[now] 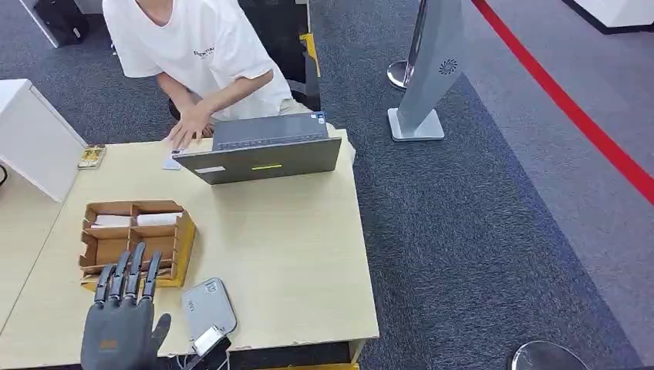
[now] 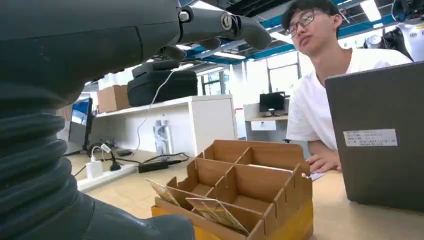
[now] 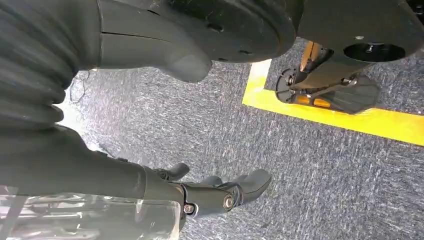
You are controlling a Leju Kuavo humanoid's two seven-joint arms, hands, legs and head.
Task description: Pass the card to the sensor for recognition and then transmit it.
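Cardboard organizer (image 1: 137,240) sits on the left part of the wooden table (image 1: 285,254), split into compartments, and that's where the cards are: a card (image 2: 216,212) leans tilted in a near compartment in the left wrist view, and pale ones lie in the far slots. Robot's left hand (image 1: 123,320) hovers just on the near side of the box, fingers straight and apart, holding nothing. Right hand (image 3: 220,192) hangs down over the grey carpet, fingers loosely extended, nothing in them either. Grey sensor pad (image 1: 207,307) lies at the table's near edge, just beside the box. Across the table a person (image 1: 202,54) in a white tee rests a hand beside a laptop (image 1: 262,150).
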